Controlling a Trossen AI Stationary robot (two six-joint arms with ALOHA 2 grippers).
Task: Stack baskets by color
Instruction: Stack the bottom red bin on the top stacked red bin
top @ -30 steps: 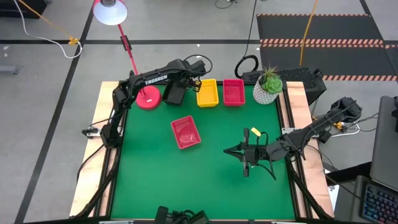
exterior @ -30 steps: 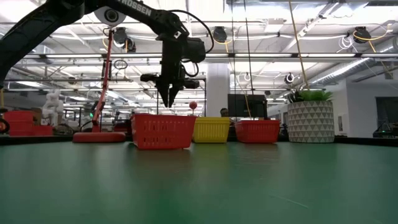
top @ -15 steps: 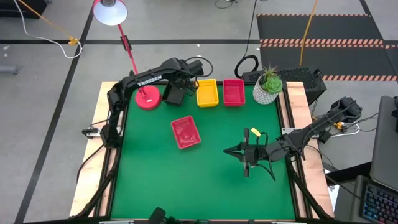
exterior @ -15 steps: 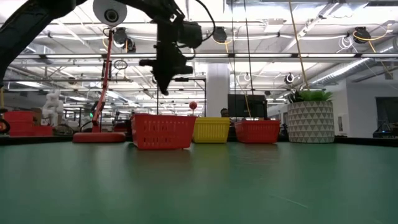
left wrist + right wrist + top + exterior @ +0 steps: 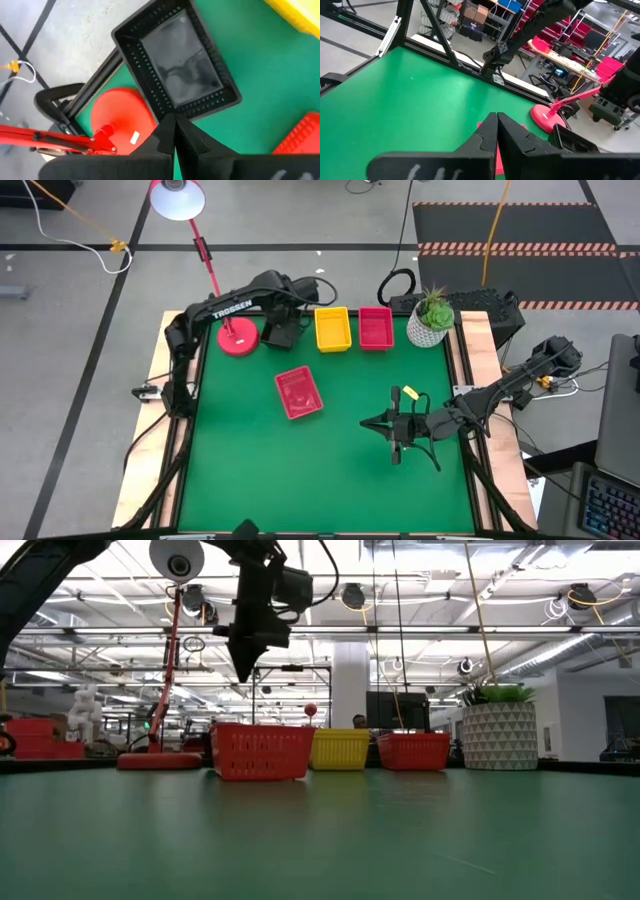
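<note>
L claw (image 5: pixel 291 308) pressed together, nothing in it, hanging high over the far-left part of the bench (image 5: pixel 240 470), just above the near end of the black basket (image 5: pixel 279 331). In the left wrist view the shut tips point at that basket's near short rim; black basket (image 5: pixel 176 61) looks like one nested stack, count can't tell.

Key relation: lone red basket (image 5: pixel 299 393) lies nearer the front and a bit right of L claw, mid-bench, long axis skewed off the bench edges, running near-right to far-left. Its stack, the red basket (image 5: pixel 376 328) at the far edge, sits right of the yellow basket (image 5: pixel 333 329). Far row L to R: lamp base (image 5: pixel 238 337), black, yellow, red, white plant pot (image 5: pixel 431 323).

Judgement: L arm looks nearer the loose red one; the claw would need to turn to match its skew. Carry to the far red stack passes over the yellow one, so needs lift clearance. Pot just right of target, tight side.

R claw (image 5: pixel 371 423) pressed together, empty, held high at right-mid bench, pointing left; the loose red basket is well apart to its left. R arm waiting.
</note>
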